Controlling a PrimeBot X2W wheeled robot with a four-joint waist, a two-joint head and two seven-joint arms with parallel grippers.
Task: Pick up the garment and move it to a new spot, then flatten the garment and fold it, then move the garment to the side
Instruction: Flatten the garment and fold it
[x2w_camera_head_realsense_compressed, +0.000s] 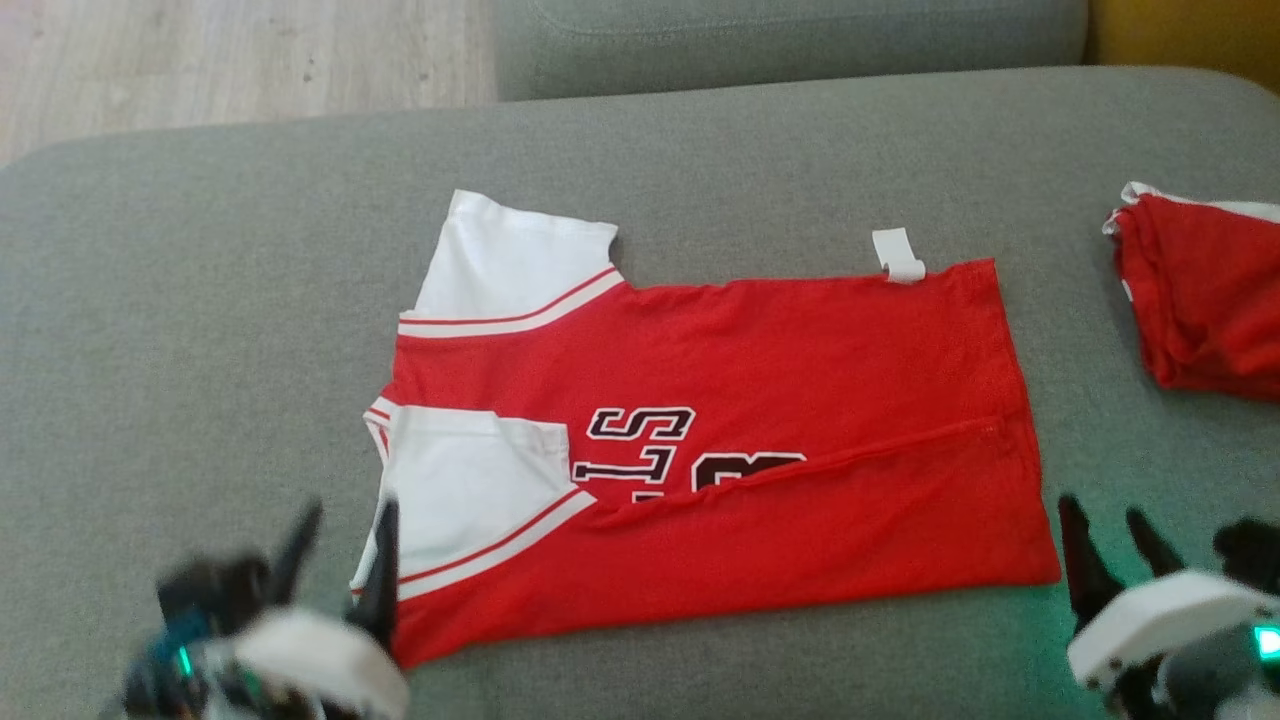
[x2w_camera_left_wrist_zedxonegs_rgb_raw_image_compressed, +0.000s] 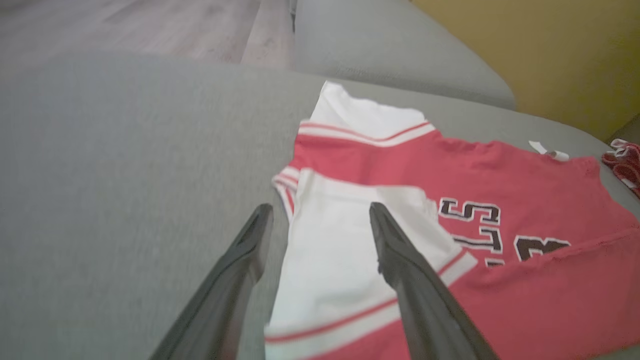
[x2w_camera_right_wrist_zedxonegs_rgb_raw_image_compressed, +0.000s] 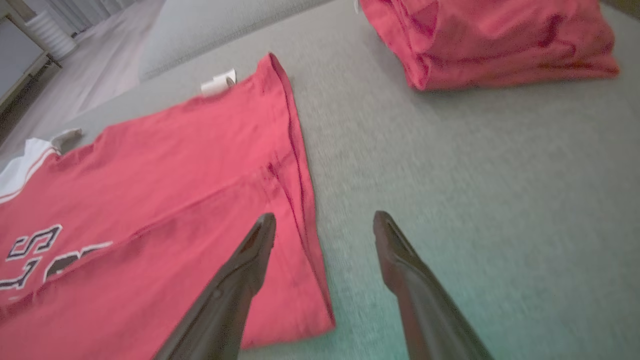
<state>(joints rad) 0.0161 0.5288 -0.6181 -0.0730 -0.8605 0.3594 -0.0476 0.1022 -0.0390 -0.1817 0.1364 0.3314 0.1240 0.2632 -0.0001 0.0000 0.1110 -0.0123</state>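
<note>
Red and white garment (x2w_camera_head_realsense_compressed: 750, 400) spread flat near the middle of the grey sofa cushion (x2w_camera_head_realsense_compressed: 200, 300), near long edge folded up over the black lettering, one white sleeve (x2w_camera_head_realsense_compressed: 470, 490) laid across the front, white tag (x2w_camera_head_realsense_compressed: 898, 255) poking from the far edge

At the sleeve end, left gripper (x2w_camera_head_realsense_compressed: 348, 530) with fingers (x2w_camera_left_wrist_zedxonegs_rgb_raw_image_compressed: 400, 260) spread apart over the sleeve's edge, holding nothing. At the hem end, right gripper (x2w_camera_head_realsense_compressed: 1105, 530) with fingers (x2w_camera_right_wrist_zedxonegs_rgb_raw_image_compressed: 240, 280) likewise parted beside the hem corner (x2w_camera_head_realsense_compressed: 1030, 560), gripping nothing

Probably light, soft, limp knit cloth: no stiffness, prone to sag, crease and slip out of its fold if raised from one point. Best pinched through both layers at the two ends of a folded edge, sleeve end and hem end together, then lifted level. Some drag on the woven cushion likely, so lift rather than pull across

No container here; second red garment (x2w_camera_head_realsense_compressed: 1200, 300) in a loose folded heap on the same cushion, well apart at the right
</note>
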